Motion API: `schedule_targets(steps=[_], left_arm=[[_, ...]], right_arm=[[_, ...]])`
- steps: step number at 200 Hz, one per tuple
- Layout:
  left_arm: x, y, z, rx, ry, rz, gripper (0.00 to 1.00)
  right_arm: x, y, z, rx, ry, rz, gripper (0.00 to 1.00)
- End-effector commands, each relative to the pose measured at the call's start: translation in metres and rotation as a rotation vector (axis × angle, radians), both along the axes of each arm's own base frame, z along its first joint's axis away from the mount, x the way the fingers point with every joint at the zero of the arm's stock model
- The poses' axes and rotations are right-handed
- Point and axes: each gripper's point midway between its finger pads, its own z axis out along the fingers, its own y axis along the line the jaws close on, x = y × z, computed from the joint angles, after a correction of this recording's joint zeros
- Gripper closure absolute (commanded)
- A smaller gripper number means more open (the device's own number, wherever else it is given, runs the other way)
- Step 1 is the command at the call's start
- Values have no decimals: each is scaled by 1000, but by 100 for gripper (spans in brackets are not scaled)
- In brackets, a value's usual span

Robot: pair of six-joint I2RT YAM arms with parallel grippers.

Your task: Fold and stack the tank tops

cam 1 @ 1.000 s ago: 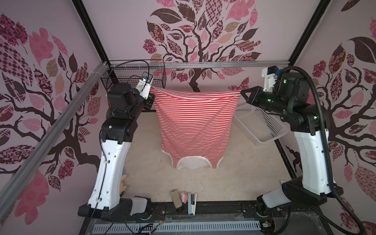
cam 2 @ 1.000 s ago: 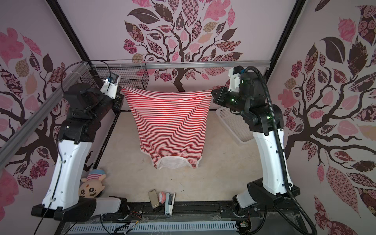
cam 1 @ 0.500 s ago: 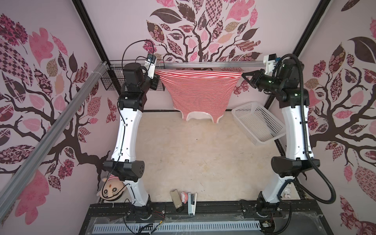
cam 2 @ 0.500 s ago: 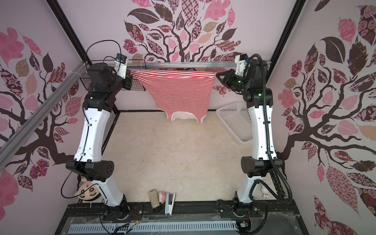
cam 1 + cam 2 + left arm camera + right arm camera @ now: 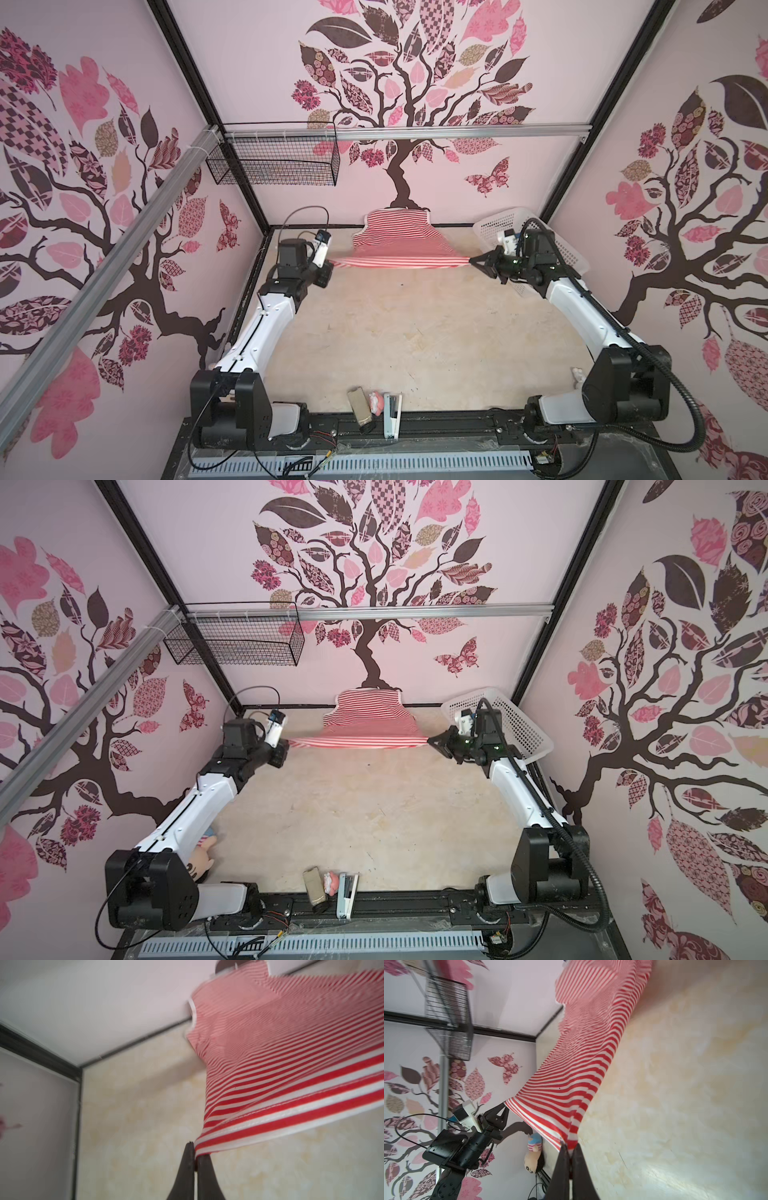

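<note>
Far end of the table [image 5: 395, 340], centre: the tank top [image 5: 399, 245] spans L-to-R between both arms. Its hem is pulled into a taut band, and the strap end runs up against the far wall [image 5: 457, 199], right at the foot of the painted trunk.

The left gripper [image 5: 332, 263] has its jaws pinched together on the hem's left corner. The left wrist cam confirms it: both fingers [image 5: 188, 1167] are closed, w/ striped cloth [image 5: 280, 1068] fanning out from the tips. The right gripper [image 5: 471, 260] is likewise clamped on the right corner. In the right wrist cam its tips [image 5: 569, 1148] bite the hem, and the fabric [image 5: 581, 1068] ripples away twd the wall, blurred higher up.

The hem sits clear of the surface.

A white basket [image 5: 565, 245] sits just behind the right arm in the far right corner. A wire basket [image 5: 270, 166] hangs on the far wall, upper left. A plush doll [image 5: 203, 848] lies near left, half hidden by the left arm. Small items [image 5: 376, 405] sit at the near edge, centre, well apart from the cloth.
</note>
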Motion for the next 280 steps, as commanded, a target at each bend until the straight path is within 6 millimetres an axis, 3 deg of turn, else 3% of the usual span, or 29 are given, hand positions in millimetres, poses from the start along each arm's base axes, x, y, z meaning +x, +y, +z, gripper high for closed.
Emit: schedule_targets(steps=[1, 30, 97, 172, 208, 223, 261, 280], left_arm=[[-27, -2, -15, 11, 14, -60, 100], [-72, -6, -54, 47, 122, -148, 100], [-137, -29, -93, 184, 254, -329, 100], [-148, -16, -134, 308, 392, -330, 100], [-159, -16, -144, 308, 450, -361, 100], [-162, -17, -140, 303, 449, -370, 93], [-173, -21, -120, 299, 408, -429, 63], [-175, -18, -110, 323, 401, -434, 53]], right_arm=[[-16, 9, -2, -36, -54, 32, 100], [-45, 8, -43, -92, 46, 34, 100], [-85, -3, -97, -162, 210, 3, 100], [-118, -9, -132, -212, 297, 8, 100], [-133, -14, -154, -238, 353, 0, 94], [-134, -16, -156, -248, 357, -2, 91], [-131, -24, -145, -297, 344, -29, 60], [-127, -28, -134, -321, 319, -42, 55]])
